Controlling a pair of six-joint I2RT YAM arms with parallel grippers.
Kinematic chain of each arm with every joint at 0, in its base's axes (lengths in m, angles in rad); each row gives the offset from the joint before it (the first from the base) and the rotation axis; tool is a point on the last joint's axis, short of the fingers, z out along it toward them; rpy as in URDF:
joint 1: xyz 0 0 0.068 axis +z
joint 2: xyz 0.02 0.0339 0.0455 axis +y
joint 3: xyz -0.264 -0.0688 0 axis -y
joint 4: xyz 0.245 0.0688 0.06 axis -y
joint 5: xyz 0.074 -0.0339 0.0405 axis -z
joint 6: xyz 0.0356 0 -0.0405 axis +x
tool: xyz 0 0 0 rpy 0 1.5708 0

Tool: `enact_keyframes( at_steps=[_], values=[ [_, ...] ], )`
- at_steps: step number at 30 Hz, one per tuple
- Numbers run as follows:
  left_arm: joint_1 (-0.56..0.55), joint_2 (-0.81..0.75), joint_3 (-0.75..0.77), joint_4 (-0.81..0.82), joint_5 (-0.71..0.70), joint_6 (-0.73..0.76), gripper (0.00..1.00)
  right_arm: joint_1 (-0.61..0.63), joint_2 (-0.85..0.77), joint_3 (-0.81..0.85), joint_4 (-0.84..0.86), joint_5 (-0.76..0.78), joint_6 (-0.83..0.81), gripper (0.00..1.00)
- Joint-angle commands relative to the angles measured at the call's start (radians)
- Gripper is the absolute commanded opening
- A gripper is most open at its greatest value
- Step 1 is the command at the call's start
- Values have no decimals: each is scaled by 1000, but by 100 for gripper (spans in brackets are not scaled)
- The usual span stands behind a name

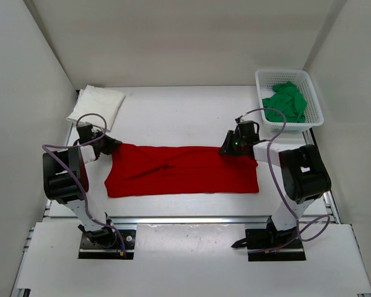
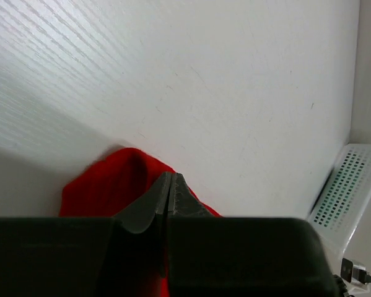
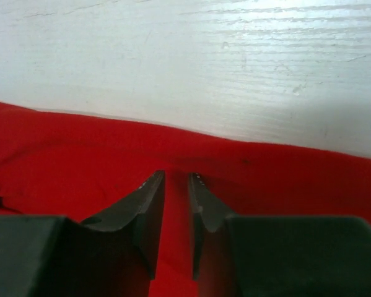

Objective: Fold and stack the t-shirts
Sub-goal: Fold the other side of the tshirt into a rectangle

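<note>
While pinching the far left corner of the red shirt, spread on the table, with left fingers pressed together, holding right fingers slightly spread over its far right edge, judging cloth soft, limp, best gripped at corners.

No text, label, brand, number or sign can be read in any of the three views.
</note>
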Motion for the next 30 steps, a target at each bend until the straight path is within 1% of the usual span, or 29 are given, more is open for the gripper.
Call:
enact_keyframes(
  at_steps=[1,4,6,7,8,9,10,11,13,15,18,19,20,22,25,28,30],
  values=[
    [5,-69,2,21,36,-43,10,31,-81,37,-12,27,1,21],
    [-64,-165,7,-15,22,0,12,120,-138,92,-30,36,-7,27],
    [-123,-249,-24,-40,-19,21,14,178,-152,111,-16,26,-13,28],
    [-159,-266,-38,-37,-31,31,14,222,-146,129,-7,1,-14,27],
    [-190,-296,-80,-26,-42,22,14,238,-128,140,13,-44,-14,23],
    [-206,-326,-131,7,-36,11,14,279,-105,157,31,-81,-22,9],
    [-212,-333,-181,33,-28,-1,14,321,-76,177,45,-98,-31,0],
    [-212,-333,-197,50,-10,-12,14,342,-57,213,47,-124,-34,0],
    [-213,-324,-252,75,-10,-12,14,404,33,281,27,-175,-54,0],
    [-215,-314,-277,92,12,-14,13,447,90,350,-10,-171,-73,4],
    [-186,-289,-298,113,13,-20,14,485,174,466,-56,-178,-105,22],
    [-178,-274,-297,119,18,-23,13,496,207,487,-62,-174,-109,24],
    [-158,-266,-305,130,30,-26,14,502,224,526,-67,-172,-122,28],
    [-129,-235,-314,159,44,-46,12,505,288,589,-140,-160,-131,29],
    [-103,-212,-332,199,77,-74,12,517,351,672,-188,-128,-151,31],
    [-118,-211,-343,210,59,-71,12,510,386,703,-222,-88,-166,31],
    [-120,-217,-337,201,44,-63,12,502,397,706,-216,-83,-163,31]
  ],
)
